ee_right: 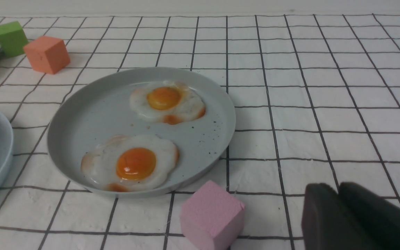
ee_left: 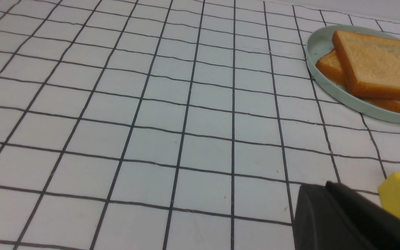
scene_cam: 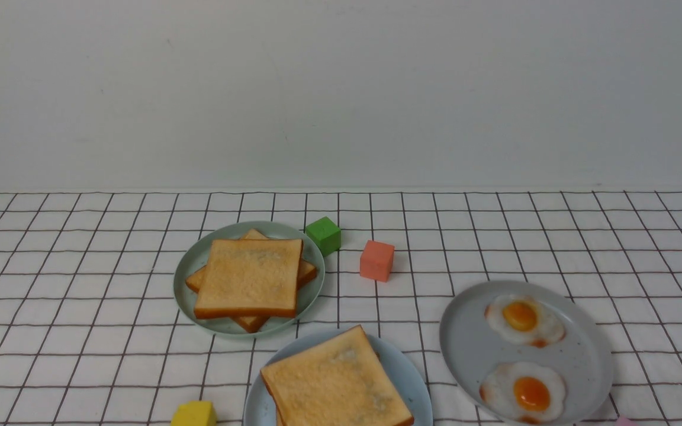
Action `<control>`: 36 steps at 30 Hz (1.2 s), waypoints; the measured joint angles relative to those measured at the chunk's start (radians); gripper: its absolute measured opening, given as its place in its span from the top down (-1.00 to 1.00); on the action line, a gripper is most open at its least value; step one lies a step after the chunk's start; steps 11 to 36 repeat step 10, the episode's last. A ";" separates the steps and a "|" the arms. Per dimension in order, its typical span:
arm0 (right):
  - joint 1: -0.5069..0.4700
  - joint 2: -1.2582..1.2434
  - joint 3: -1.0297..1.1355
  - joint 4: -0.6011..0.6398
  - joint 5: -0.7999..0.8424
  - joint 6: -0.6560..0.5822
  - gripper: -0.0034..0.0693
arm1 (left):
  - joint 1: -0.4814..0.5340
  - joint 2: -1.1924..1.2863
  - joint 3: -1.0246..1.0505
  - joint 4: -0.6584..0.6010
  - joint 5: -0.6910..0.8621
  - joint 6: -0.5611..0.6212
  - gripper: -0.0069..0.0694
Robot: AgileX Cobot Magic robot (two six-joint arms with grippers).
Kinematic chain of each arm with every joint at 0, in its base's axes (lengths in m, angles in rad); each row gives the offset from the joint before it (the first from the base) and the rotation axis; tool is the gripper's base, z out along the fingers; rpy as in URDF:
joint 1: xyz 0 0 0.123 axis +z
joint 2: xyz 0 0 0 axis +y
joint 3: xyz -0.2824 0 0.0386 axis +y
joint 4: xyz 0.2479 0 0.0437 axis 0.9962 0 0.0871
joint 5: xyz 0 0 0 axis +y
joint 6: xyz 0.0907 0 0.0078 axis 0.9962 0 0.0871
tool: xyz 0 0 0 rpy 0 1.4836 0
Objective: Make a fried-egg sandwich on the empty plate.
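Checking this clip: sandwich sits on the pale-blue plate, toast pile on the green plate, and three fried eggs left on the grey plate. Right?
Not quite: the grey plate holds two fried eggs, one behind the other, not three. The right wrist view shows both clearly. The rest stands.

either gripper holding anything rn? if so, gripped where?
Nothing is held. The left gripper and the right gripper both have their fingers together with nothing between them, above bare tablecloth.
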 joint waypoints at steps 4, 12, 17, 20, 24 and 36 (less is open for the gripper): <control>0.000 0.000 0.000 0.000 0.000 0.000 0.64 | 0.000 0.000 0.000 0.000 0.000 0.000 0.72; 0.000 0.000 0.000 0.000 0.000 0.000 0.62 | 0.000 0.000 0.000 0.000 0.000 0.001 0.69; 0.000 0.000 0.000 0.000 0.000 0.000 0.62 | 0.000 0.000 0.000 0.000 0.000 0.001 0.69; 0.000 0.000 0.000 0.000 0.000 0.000 0.62 | 0.000 0.000 0.000 0.000 0.000 0.001 0.69; 0.000 0.000 0.000 0.000 0.000 0.000 0.62 | 0.000 0.000 0.000 0.000 0.000 0.001 0.69; 0.000 0.000 0.000 0.000 0.000 0.000 0.62 | 0.000 0.000 0.000 0.000 0.000 0.001 0.69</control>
